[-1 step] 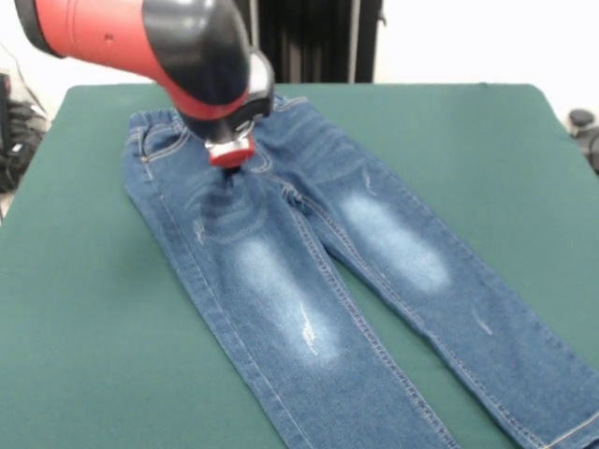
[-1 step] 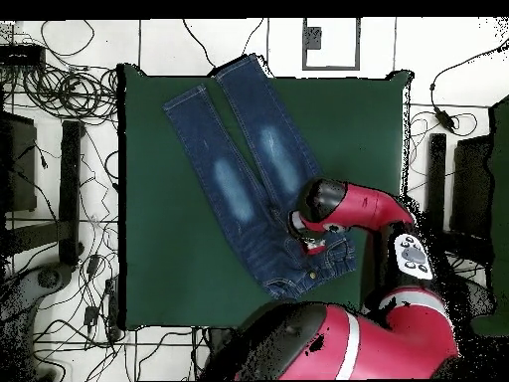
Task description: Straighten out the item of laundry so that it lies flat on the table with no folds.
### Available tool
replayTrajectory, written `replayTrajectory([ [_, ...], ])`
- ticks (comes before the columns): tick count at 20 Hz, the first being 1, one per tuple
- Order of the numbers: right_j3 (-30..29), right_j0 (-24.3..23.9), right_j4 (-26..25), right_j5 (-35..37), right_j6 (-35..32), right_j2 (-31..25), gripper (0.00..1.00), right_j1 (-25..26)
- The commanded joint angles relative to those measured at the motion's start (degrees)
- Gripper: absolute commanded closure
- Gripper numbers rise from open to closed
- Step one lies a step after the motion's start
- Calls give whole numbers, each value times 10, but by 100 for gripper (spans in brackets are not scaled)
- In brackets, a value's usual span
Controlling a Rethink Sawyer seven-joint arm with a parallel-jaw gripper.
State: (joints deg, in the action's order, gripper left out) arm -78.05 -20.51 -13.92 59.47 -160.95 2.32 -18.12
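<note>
Green table (image 1: pixel 84 309), jeans (image 1: pixel 309 281) spread flat on it.
Gripper (image 1: pixel 230 154) presses near the waistband, perhaps to smooth it; finger state unclear.

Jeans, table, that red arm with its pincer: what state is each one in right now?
Jeans: spread out front-up, legs apart in a V, slight wrinkles near the crotch.
Table: green cloth, jeans lying on it diagonally.
Arm: reaching low over the waistband end.
Pincer: right at the fabric below the waistband; open or shut cannot be told.
</note>
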Motion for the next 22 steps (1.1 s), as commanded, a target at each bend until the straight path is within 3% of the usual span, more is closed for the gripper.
replayTrajectory([
  [1,-34,25,-31,-84,54,-30,0,-60],
  [7,-25,12,-54,-98,88,-43,0,-77],
  [22,48,-55,-96,-117,181,-108,0,-47],
])
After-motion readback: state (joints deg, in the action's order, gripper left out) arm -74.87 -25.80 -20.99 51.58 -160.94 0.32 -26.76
